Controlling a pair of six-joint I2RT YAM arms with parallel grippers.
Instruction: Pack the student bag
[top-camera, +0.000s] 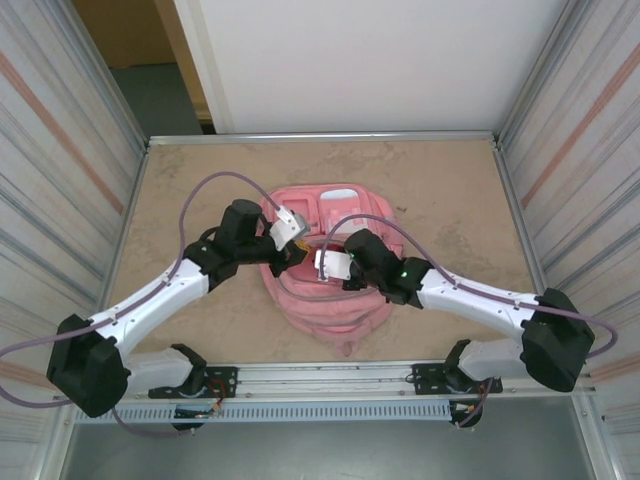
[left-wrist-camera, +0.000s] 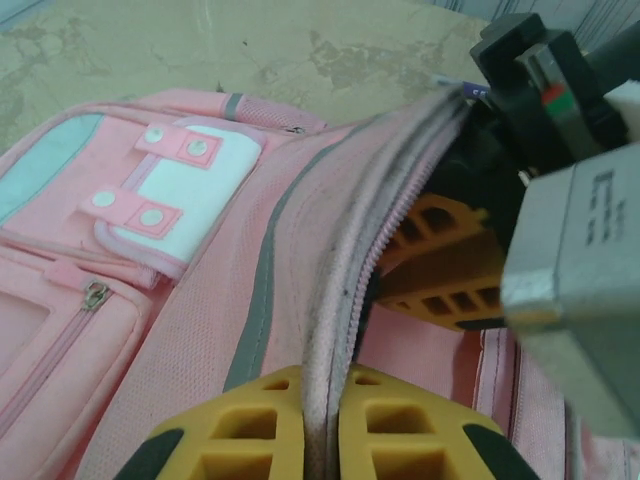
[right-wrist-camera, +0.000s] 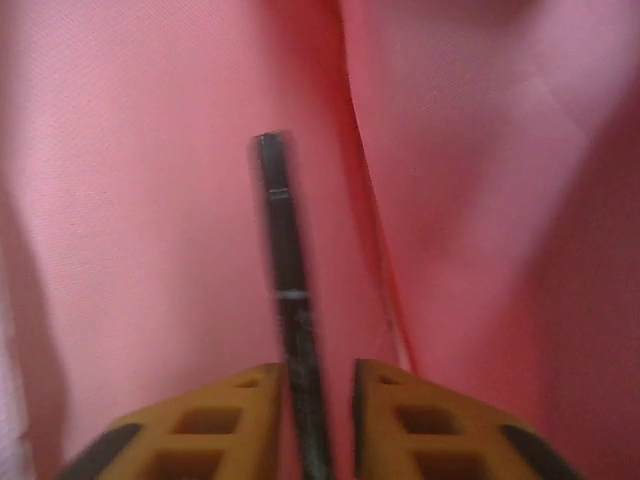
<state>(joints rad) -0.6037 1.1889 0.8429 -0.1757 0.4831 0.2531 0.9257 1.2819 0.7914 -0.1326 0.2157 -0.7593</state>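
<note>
The student bag (top-camera: 332, 305) is a soft pink backpack lying flat mid-table, its main compartment open. My left gripper (left-wrist-camera: 322, 385) is shut on the bag's zipped opening edge (left-wrist-camera: 350, 250) and holds that edge up. My right gripper (right-wrist-camera: 318, 375) reaches inside the compartment, pink lining (right-wrist-camera: 480, 200) all around it. Its jaws stand apart with a thin black pen (right-wrist-camera: 285, 280) between them; the pen lies against the left finger, a gap shows on its right side, and it looks blurred. From the left wrist view the right gripper's orange fingers (left-wrist-camera: 440, 270) sit just under the lifted edge.
The bag's front pocket with a white flap and pink tabs (left-wrist-camera: 190, 190) faces up. The sandy tabletop (top-camera: 200, 180) surrounds the bag, with ribbed walls on both sides (top-camera: 60, 150) and a metal rail along the near edge (top-camera: 330, 380).
</note>
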